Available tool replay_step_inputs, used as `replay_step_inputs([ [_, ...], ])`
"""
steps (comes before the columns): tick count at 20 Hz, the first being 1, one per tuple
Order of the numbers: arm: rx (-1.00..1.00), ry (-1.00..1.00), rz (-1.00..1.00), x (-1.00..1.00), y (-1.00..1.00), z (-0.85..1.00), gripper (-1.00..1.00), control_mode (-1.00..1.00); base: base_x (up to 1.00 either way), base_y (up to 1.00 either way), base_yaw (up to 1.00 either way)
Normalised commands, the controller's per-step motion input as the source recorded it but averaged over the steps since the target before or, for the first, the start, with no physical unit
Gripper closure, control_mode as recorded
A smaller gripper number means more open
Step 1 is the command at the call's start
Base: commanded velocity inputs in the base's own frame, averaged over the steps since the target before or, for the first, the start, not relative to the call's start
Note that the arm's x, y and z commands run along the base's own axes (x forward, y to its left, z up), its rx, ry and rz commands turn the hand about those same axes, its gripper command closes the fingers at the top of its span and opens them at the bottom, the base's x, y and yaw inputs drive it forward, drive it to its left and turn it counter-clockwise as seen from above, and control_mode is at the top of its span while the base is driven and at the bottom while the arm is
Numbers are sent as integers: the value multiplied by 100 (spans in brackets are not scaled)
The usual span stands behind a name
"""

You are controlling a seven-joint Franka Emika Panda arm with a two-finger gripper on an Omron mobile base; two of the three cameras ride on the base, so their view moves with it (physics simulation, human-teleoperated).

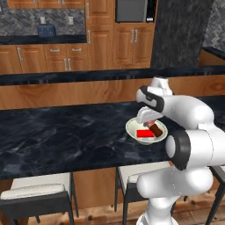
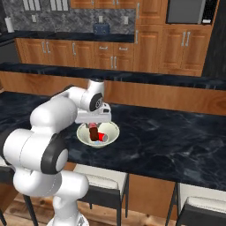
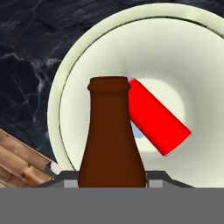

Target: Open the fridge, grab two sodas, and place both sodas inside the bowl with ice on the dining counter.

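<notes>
Honey-brown wooden cabinets with slim metal handles (image 1: 66,59) line the far wall, under a dark back desk (image 1: 41,39) where a small blue toaster (image 1: 45,30) stands. Behind it runs a grey mottled stone backsplash (image 1: 26,19) with pale wall outlets (image 2: 100,19). A dark built-in microwave (image 1: 132,10) sits high among the cabinets. White-cushioned stools with dark frames (image 1: 39,191) stand on the wood plank floor (image 1: 101,215).

1 bowl (image 1: 132,130); 1 red can (image 3: 158,122); 1 cola bottle (image 3: 111,140); 3 stools (image 2: 99,178).
</notes>
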Motion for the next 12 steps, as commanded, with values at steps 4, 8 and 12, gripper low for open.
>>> replay_step_inputs([
  [4, -4, 0, 0, 3, 0, -20, 100, -100, 0, 0, 0],
  [8, -4, 0, 0, 5, 0, -17, 100, -100, 0, 0, 0],
  [12, -5, 0, 0, 4, 0, -15, 100, -100, 0, 0, 0],
])
